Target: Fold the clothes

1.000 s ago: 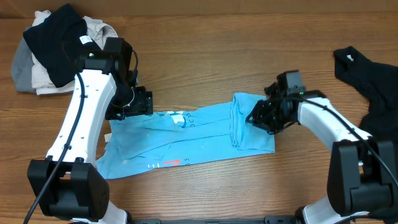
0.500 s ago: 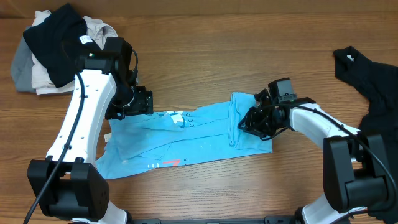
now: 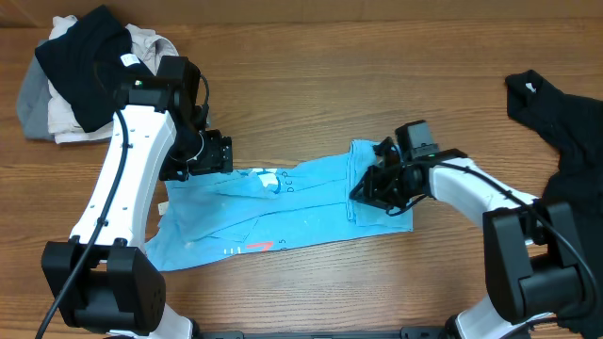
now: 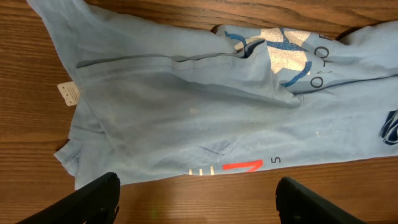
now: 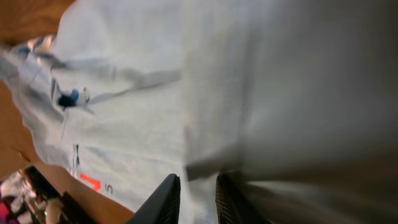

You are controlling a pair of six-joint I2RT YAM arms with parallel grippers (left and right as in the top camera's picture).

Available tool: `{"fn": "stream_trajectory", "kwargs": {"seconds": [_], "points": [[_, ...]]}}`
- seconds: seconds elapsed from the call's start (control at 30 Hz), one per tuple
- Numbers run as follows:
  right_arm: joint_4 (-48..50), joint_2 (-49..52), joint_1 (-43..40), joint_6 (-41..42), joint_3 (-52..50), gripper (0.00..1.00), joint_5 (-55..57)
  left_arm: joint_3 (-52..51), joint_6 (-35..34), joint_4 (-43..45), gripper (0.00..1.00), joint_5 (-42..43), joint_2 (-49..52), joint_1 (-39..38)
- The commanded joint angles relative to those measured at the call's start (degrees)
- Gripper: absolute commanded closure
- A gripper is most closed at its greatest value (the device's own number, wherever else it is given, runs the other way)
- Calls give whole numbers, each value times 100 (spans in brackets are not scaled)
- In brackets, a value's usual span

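Note:
The light blue T-shirt [image 3: 283, 212] lies crumpled across the middle of the table, a white print and a small red mark [image 4: 239, 165] facing up. Its right end is folded over. My right gripper [image 3: 369, 193] is closing on that folded edge; in the right wrist view the cloth [image 5: 155, 93] fills the frame and runs between the near-closed fingers [image 5: 198, 199]. My left gripper [image 3: 205, 155] hovers over the shirt's upper left part, open and empty [image 4: 199, 199], with the shirt [image 4: 186, 106] below. A black shirt [image 3: 561, 122] lies at the far right.
A pile of black, grey and beige garments [image 3: 80, 80] sits at the back left corner. Bare wooden table [image 3: 311, 85] lies behind the T-shirt and along the front edge.
My right gripper has moved left. The left arm has not moved.

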Motion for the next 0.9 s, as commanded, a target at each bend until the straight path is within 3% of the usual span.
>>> {"fn": "stream_trajectory", "kwargs": {"seconds": [0.0, 0.1, 0.17, 0.3, 0.37, 0.4, 0.47, 0.53, 0.67, 0.87], "points": [[66, 46, 297, -81, -57, 76, -149, 2, 4, 4, 17, 81, 4, -22], [111, 44, 468, -59, -55, 76, -151, 2, 4, 2, 17, 81, 4, -22], [20, 31, 487, -55, 24, 83, -151, 2, 4, 4, 16, 76, 4, -22], [-831, -243, 155, -133, 612, 88, -146, 2, 9, 2, 14, 39, 4, -22], [-1423, -426, -162, -398, 1049, 77, -129, 2, 11, 2, 14, 39, 2, -22], [-1786, -520, -382, -610, 1327, 65, -55, 2, 11, 4, 14, 37, 4, -22], [-2422, -636, -831, -909, 1803, 30, 391, 2, 28, 4, 13, 35, 4, -22], [-2846, -662, -1248, -1145, 2131, 14, 887, 2, 28, 4, 13, 37, 4, -22], [-2977, -629, -2118, -1615, 2157, 0, 1099, 2, 26, 7, 13, 39, 4, -22], [-2514, -184, -2841, -1980, 1648, 0, 50, 2, 24, 17, 13, 42, 4, -22]]}}
